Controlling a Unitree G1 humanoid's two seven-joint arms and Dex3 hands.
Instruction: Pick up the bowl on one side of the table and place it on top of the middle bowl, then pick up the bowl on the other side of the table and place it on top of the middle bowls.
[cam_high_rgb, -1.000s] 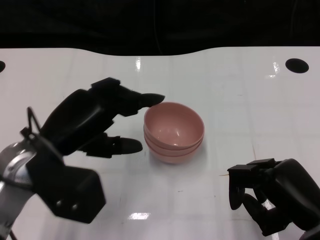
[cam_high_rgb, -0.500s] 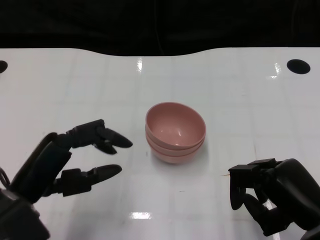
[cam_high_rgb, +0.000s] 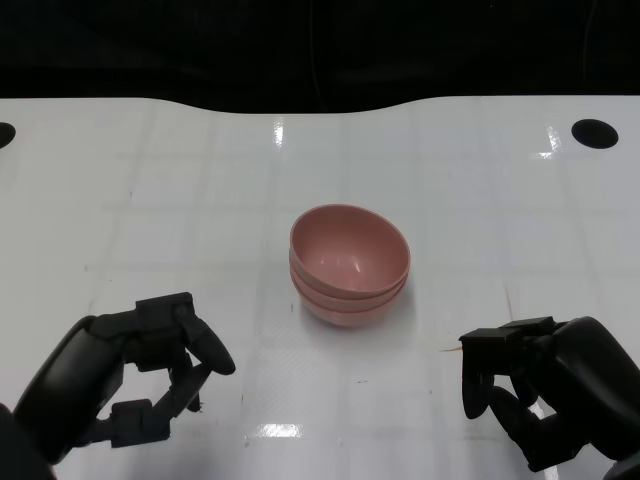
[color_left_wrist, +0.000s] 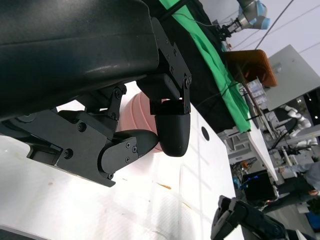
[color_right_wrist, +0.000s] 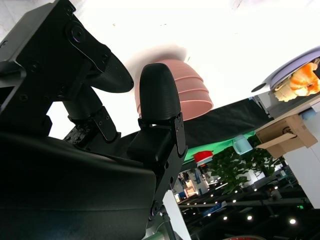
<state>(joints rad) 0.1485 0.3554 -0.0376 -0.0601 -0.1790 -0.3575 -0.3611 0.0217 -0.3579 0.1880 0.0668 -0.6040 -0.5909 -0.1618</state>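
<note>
My left hand (cam_high_rgb: 130, 375) has pulled back empty, fingers curled; right hand (cam_high_rgb: 545, 390) has stayed still, likewise empty and curled. Pink plastic bowls (cam_high_rgb: 349, 263) sit stacked on the white worktop (cam_high_rgb: 480, 200) — looks finished.

white, glossy bench (cam_high_rgb: 520, 200) with a faint grid of lines, its far edge wavy against a dark background; two dark round holes mark the surface, one near the far right corner (cam_high_rgb: 594, 132) and one at the far left edge (cam_high_rgb: 4, 132). a stack of pink bowls (cam_high_rgb: 349, 263) stands upright near the middle of the bench, nested one inside another.
</note>
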